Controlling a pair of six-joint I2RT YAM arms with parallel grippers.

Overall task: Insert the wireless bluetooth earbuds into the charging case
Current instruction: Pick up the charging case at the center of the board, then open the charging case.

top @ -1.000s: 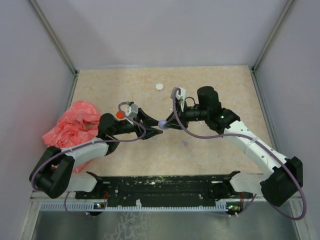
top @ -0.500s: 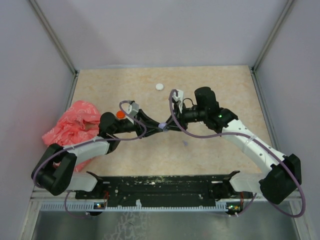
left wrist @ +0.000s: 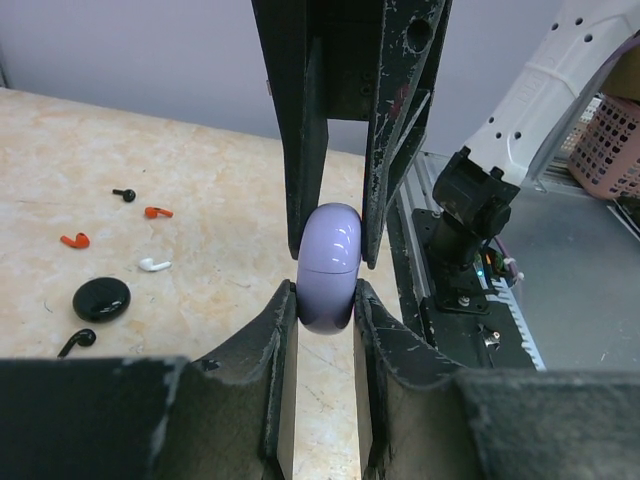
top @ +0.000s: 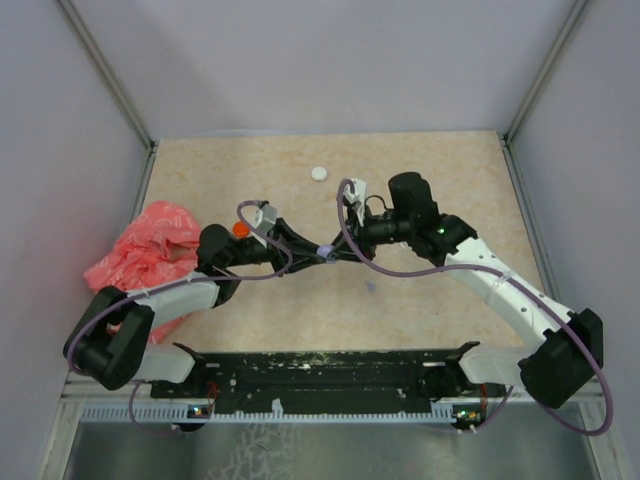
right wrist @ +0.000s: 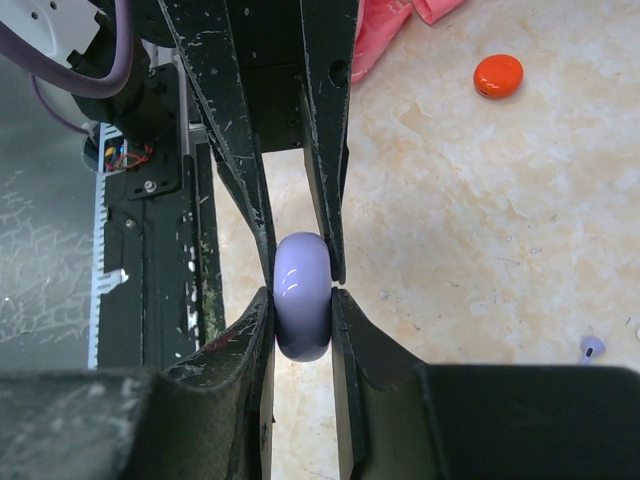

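A closed lilac charging case (left wrist: 329,268) hangs above the middle of the table, pinched from both sides. My left gripper (left wrist: 326,305) is shut on its lower end, and my right gripper (right wrist: 303,320) is shut on the case (right wrist: 303,297) from the opposite side. From above, the two grippers meet tip to tip at the case (top: 325,250). Earbuds lie loose on the table: a black one (left wrist: 123,194), two red ones (left wrist: 157,211) (left wrist: 75,240), a white one (left wrist: 153,265), another black one (left wrist: 77,341) and a lilac one (right wrist: 591,347).
A crumpled pink bag (top: 140,255) lies at the table's left edge. A white disc (top: 319,173) sits towards the back, an orange disc (top: 240,229) by the left arm, a black disc (left wrist: 101,299) among the earbuds. A black rail (top: 320,365) runs along the near edge.
My left gripper has closed on the lilac case. The right gripper, holding the case, has stayed almost still.
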